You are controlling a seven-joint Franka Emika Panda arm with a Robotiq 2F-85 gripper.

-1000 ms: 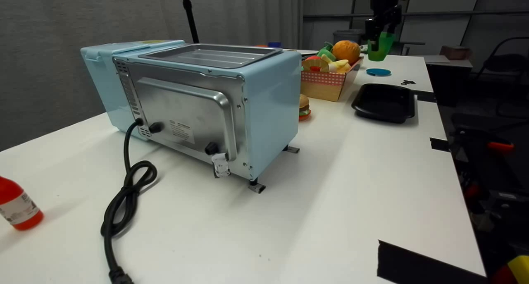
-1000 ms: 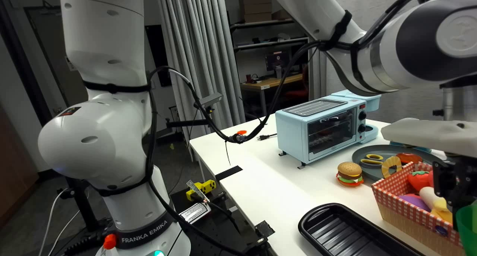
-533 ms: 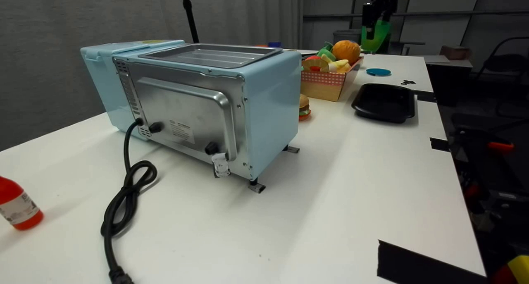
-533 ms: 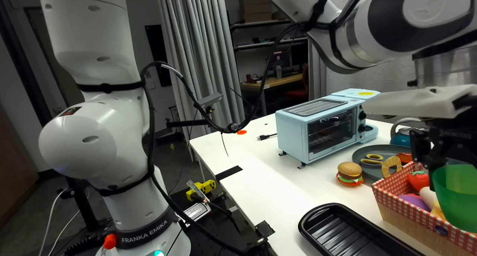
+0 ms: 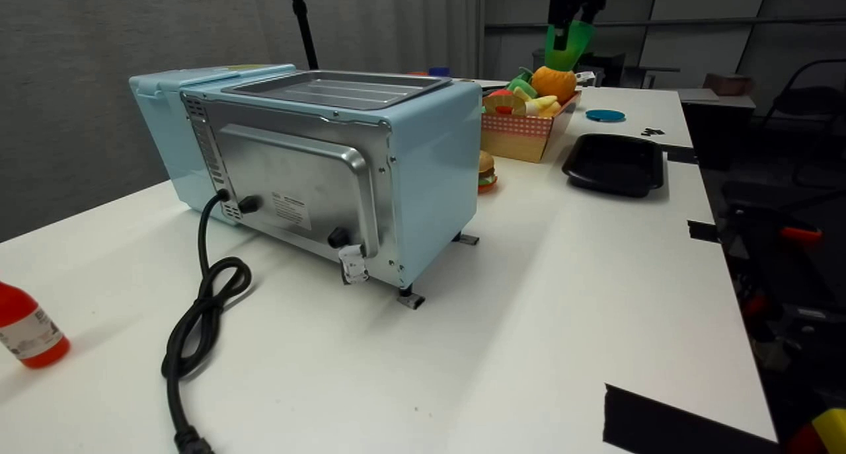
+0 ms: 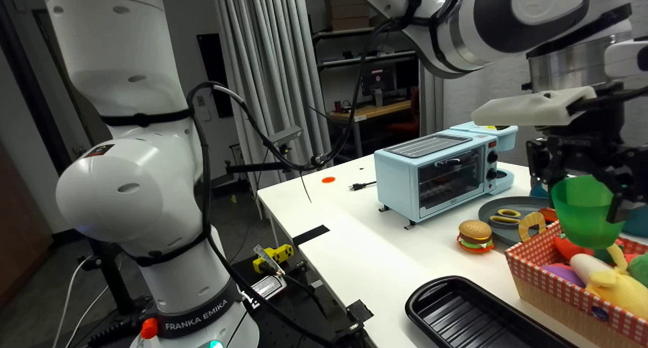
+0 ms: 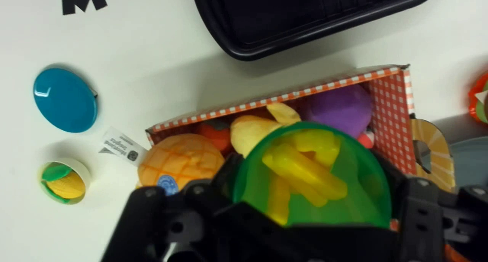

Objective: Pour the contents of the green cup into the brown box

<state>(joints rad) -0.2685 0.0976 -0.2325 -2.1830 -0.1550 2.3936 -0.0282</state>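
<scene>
The bright green cup (image 6: 587, 219) hangs roughly upright, mouth up, above the brown box (image 6: 531, 290). My gripper (image 7: 310, 166) is shut on its sides, one finger on each side of the rim in the wrist view. Several yellow, stick-like pieces (image 7: 305, 170) lie inside the cup. The box has a red-checked rim and holds toy fruit and vegetables, among them an orange ball-like fruit (image 5: 554, 82) and a purple piece (image 7: 341, 107). In the wrist view the cup and gripper hide part of the box's interior.
A black tray (image 6: 486, 317) lies beside the box. The light blue toaster oven (image 6: 445, 168), a toy burger (image 6: 475, 236) and a grey plate (image 6: 514, 206) stand nearby. Off the box's end lie a blue lid (image 7: 65, 100) and a small pale cup (image 7: 85, 170) with toy corn.
The gripper has carried the green cup upward and toward the left in both exterior views, from beside the box's end to above the box. The box and table objects have stayed put.
</scene>
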